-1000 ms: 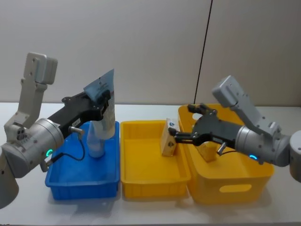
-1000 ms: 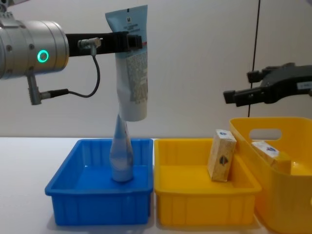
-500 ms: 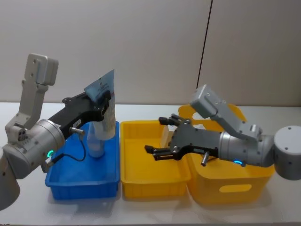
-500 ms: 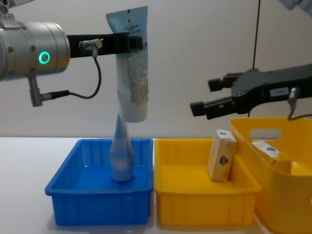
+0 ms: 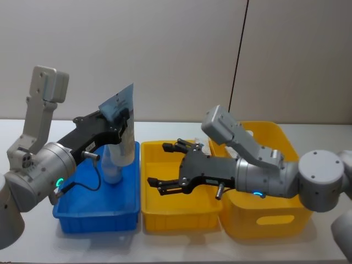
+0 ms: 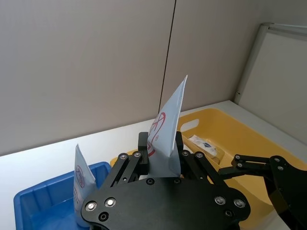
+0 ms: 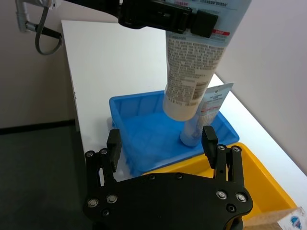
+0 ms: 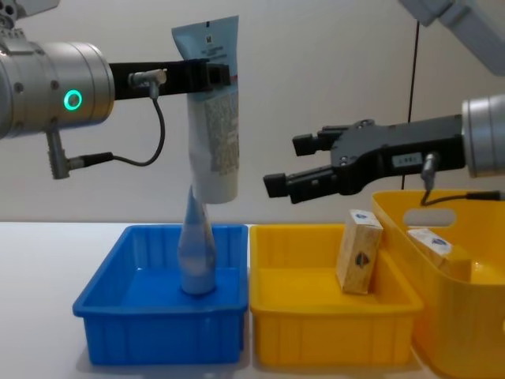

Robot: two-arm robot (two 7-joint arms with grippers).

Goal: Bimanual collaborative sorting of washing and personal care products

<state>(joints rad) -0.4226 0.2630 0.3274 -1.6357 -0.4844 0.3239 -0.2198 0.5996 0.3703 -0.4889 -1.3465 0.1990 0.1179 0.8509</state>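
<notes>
The left claw (image 8: pixel 209 75) was pinching a large tube (image 8: pixel 217 142) at its flat pale-blue end, so the speckled body hung straight down with the round end lowest. It hung in the air above the blue tray (image 8: pixel 158 335), not touching it. I think this grip was chosen because the flat end is thin and easy to press, and because a hanging tube can be lowered directly into the tray. A small tube (image 8: pixel 196 260), pale blue and tapering, stood upright inside this tray, just under the hanging one.

The right claw (image 8: pixel 289 164) was spread wide and held nothing. It was high over the yellow tray (image 8: pixel 331 339) and pointed toward the large tube, but it was well apart from it. Probably it was there to help with the tube, though this I cannot confirm.

One carton (image 8: pixel 359 251) leaned against the yellow tray's wall, and a second carton (image 8: pixel 432 241) lay in the yellow basket (image 8: pixel 465 316). All three containers stood on the bench (image 8: pixel 39 300).
</notes>
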